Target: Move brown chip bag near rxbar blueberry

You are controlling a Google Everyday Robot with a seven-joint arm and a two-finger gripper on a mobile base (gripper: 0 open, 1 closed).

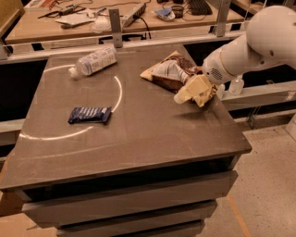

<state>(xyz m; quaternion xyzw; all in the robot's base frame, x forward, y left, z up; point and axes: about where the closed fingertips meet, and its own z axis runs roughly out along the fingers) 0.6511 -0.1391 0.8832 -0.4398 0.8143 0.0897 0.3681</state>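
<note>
The brown chip bag [167,72] lies crinkled on the far right part of the dark table [138,139]. The rxbar blueberry [90,115], a small flat navy wrapper, lies on the left half of the table, well apart from the bag. My gripper [194,91], cream-coloured on a white arm [249,46], reaches in from the right. It sits at the bag's near right end, low over the table, and covers that end of the bag.
A clear plastic bottle [94,60] lies on its side at the far left of the table. A white arc [118,95] of light reflects off the tabletop. A cluttered workbench [115,14] stands behind. The table's right edge is just below the gripper.
</note>
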